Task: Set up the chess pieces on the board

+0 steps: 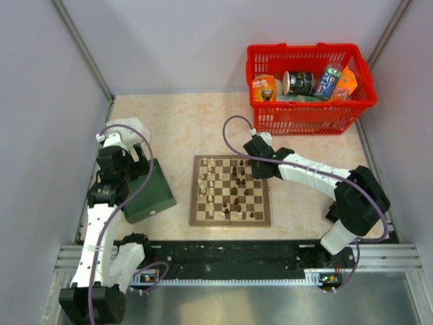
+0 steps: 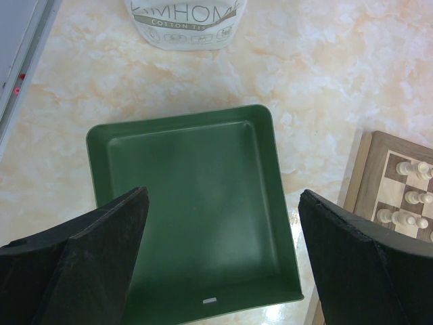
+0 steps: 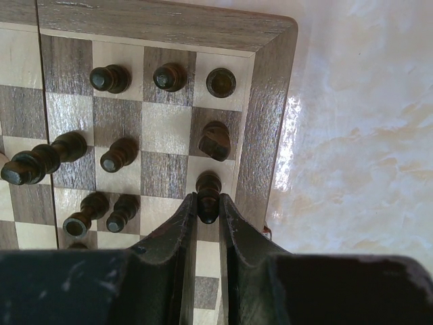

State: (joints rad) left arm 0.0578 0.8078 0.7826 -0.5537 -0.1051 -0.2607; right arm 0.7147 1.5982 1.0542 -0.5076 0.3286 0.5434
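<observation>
The wooden checkered board (image 1: 230,218) lies mid-table with cream pieces (image 1: 210,177) on its left half and dark brown pieces (image 1: 238,189) on its right half. My right gripper (image 1: 256,164) is over the board's far right corner, shut on a dark brown piece (image 3: 208,196) that stands by the board's border (image 3: 260,135). Other dark pieces (image 3: 110,78) stand on nearby squares. My left gripper (image 2: 223,261) hangs open above the dark green box (image 2: 189,203), holding nothing. The board's corner (image 2: 369,183) with cream pieces (image 2: 404,218) shows at the right of the left wrist view.
A red basket (image 1: 308,105) with cans and packets stands at the back right. The dark green box (image 1: 150,198) sits left of the board. A white packet (image 2: 186,24) lies beyond the box. Side walls close in the table on both sides.
</observation>
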